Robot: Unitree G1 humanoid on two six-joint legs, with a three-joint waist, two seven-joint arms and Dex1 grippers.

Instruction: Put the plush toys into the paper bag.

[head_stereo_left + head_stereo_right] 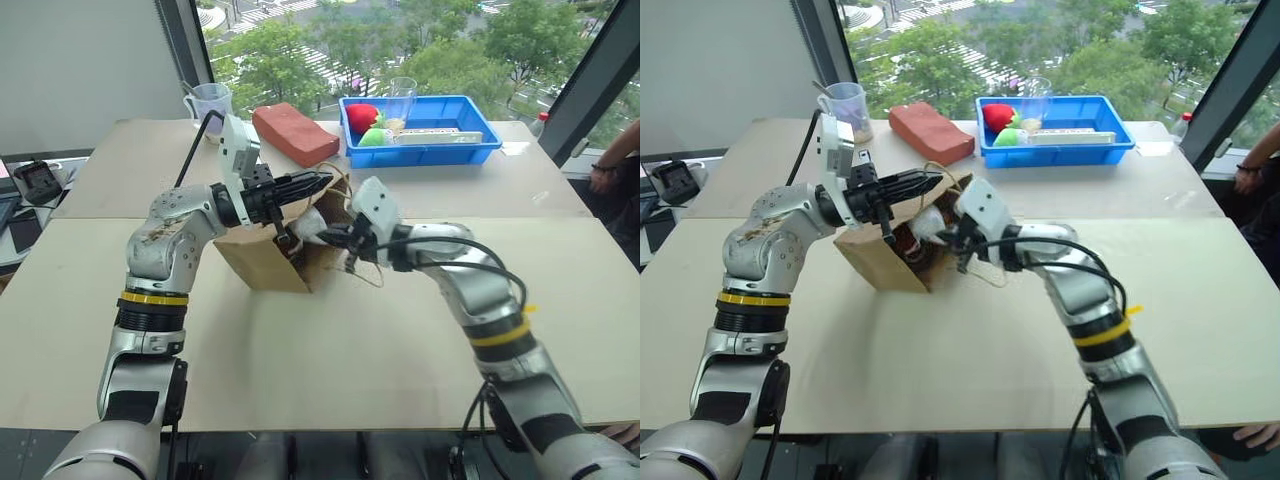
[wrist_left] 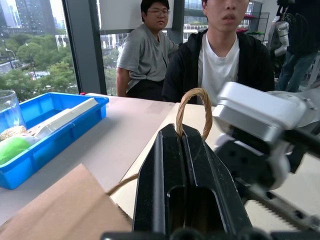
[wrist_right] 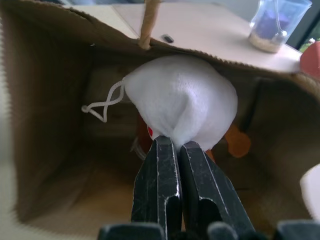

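While left gripper [image 2: 186, 150] pinches a cord handle [image 2: 192, 107], right gripper [image 3: 177, 150] — clamped on white plush toy [image 3: 185, 97] — sits inside paper bag [image 1: 262, 260] mouth.

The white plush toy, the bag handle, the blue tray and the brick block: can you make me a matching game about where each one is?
Things:
1. white plush toy
2. bag handle
3. blue tray
4. brick block

Places:
a. far side of the table, holding red and green round things
b. pinched in the left pincer
c. beside the tray, lying on the table
d. pinched in the right pincer, at the paper bag's mouth

Pairs: 1-d, 2-b, 3-a, 4-c
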